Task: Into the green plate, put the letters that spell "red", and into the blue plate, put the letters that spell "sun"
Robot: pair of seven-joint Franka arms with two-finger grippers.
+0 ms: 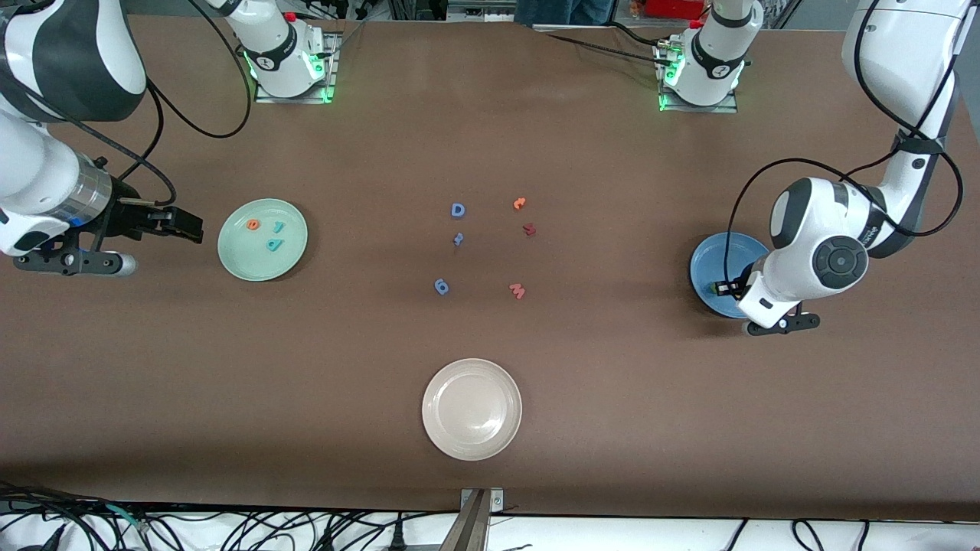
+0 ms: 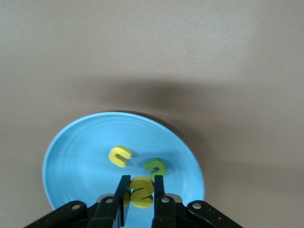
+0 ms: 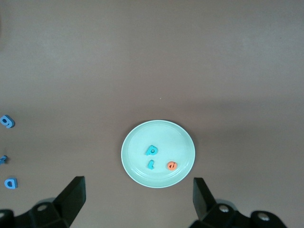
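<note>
I see the yellow "s" (image 2: 141, 191) pinched between the fingers of the left gripper (image 2: 141, 195), low over the blue plate (image 2: 71, 156), which sits near the desk edge at the left arm's end. The jaws stand narrow, closed on that letter. I cannot tell whether the letter touches the plate floor yet. The yellow "u" (image 2: 119, 156) and the green "n" (image 2: 156, 166) already lie in the blue plate, just beside the held letter. So I judge "sun" nearly done: only the release of the last letter is left there.

At the right arm's end of the desk, the green plate (image 1: 295, 229) holds the orange "e" (image 1: 253, 224), the teal "d" (image 1: 274, 245) and the small teal "r" (image 1: 279, 226), all apart from one another. I judge "red" finished. The right gripper (image 1: 195, 227) waits just beside the green plate, toward the desk edge, with its jaws wide and nothing between them.

In the middle of the desk the spare letters lie untouched: the blue "D" (image 1: 458, 210), a small blue letter (image 1: 458, 239), another blue letter (image 1: 441, 286), an orange letter (image 1: 519, 203), a dark red letter (image 1: 528, 229) and a pink letter (image 1: 517, 291). The white plate (image 1: 436, 428) sits empty, nearer to the front camera, toward that desk edge. My next move would be to open the left jaws and lift away.
</note>
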